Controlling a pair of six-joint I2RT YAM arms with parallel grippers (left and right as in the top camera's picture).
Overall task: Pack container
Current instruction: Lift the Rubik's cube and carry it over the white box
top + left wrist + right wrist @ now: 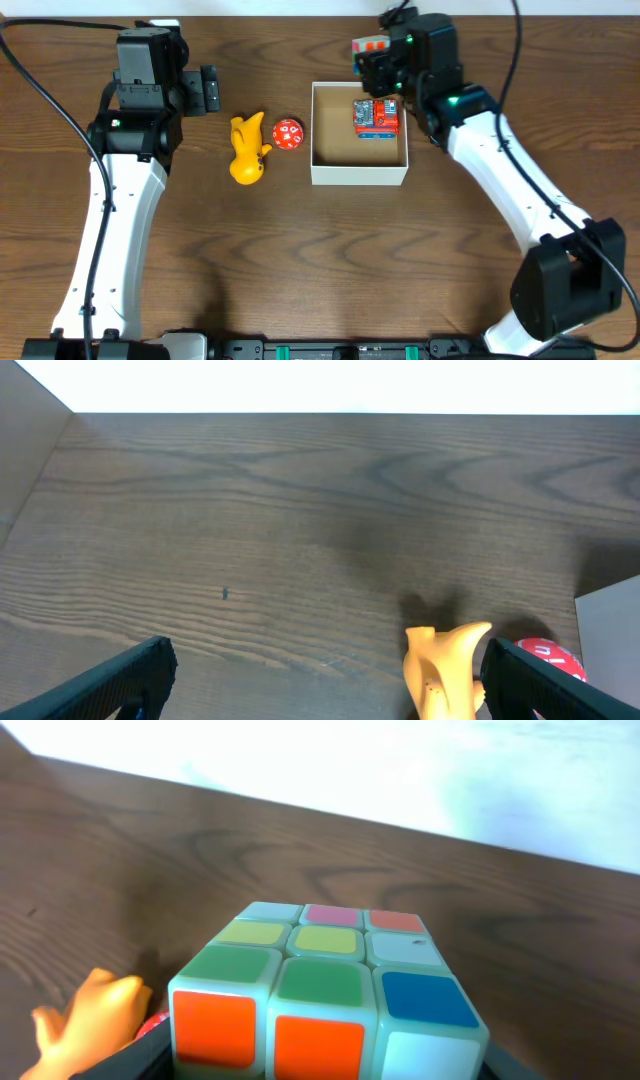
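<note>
Placement of the cube is judged to be the step in hand. At the upper left of the overhead frame the left claw (208,90) is seen spread wide, with nothing pinched, pointing forward over the tabletop (300,260). To its right and lower in the frame, a yellow toy (247,150) is lying, and just right of that a red ball (288,135); the two are near each other but apart, and neither is packed.

The box (358,174) is found right of centre, open side up on the tabletop, close beside the ball without touching it. A blue-red toy (376,117) is already lying in its upper right corner; the rest of the tan floor is bare.

At the box's upper right, the right claw (378,62) is seen pinching the cube (330,990), which is held in the air near the box's far wall. Whether it is over the box or just beyond the wall cannot be told.

For the step to be done well, the cube should be carried over the bare floor, clear of the blue-red toy, and kept level so that a flat face is presented downward. A corner or wall-side spot is to be preferred, so that room is left for the yellow toy and ball. The thin walls should not be brushed during the descent, as the light box could be shoved. The cube should be let go only when it is low inside the walls.
</note>
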